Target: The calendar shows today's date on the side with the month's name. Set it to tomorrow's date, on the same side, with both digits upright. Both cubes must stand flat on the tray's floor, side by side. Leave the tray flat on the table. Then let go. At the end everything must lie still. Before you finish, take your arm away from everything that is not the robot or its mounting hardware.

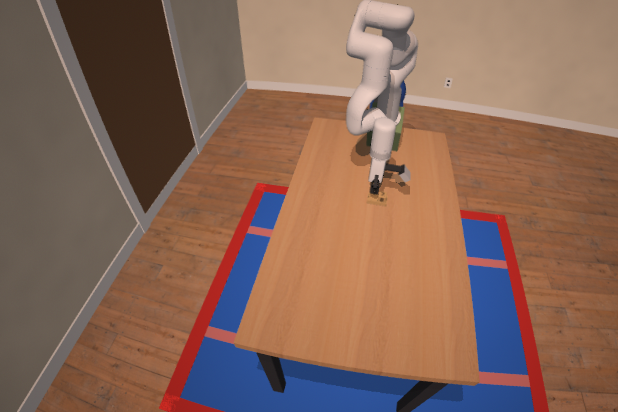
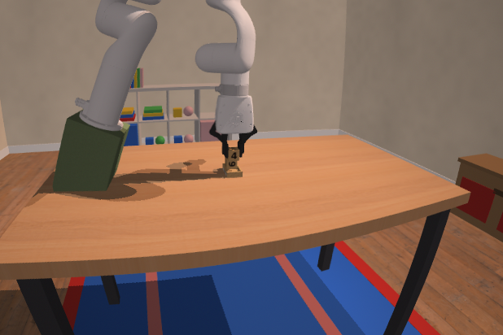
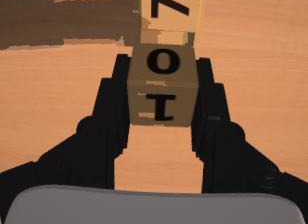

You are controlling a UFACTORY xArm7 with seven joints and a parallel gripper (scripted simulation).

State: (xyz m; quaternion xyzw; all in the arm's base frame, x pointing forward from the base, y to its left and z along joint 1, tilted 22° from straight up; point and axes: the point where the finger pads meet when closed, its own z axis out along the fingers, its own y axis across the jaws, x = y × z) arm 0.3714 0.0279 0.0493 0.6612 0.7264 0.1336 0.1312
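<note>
Item: gripper, black-fingered, pointing down, closed on a cube.

Item: held cube, wooden, between the two fingers. The exterior view gives its 4, upright. The wrist view gives two other faces: a 0, and at 6 o'clock of it a 1 with its broad foot towards 12 o'clock. Neither of these shows in the exterior view.

Item: second cube, wooden. In the exterior view it appears at 6 o'clock of the held cube, bearing a 6 or 9, which of them cannot be told. The wrist view, at 12 o'clock of the held cube, shows a 7 lying on its side, cut by the picture edge.

Item: calendar tray, wooden, on the table. It stands at 6 o'clock of the gripper in both the top and exterior views. Top view: digits too small to read.

Item: shelf unit, white, at 10 o'clock of the tray; exterior view only.
</note>
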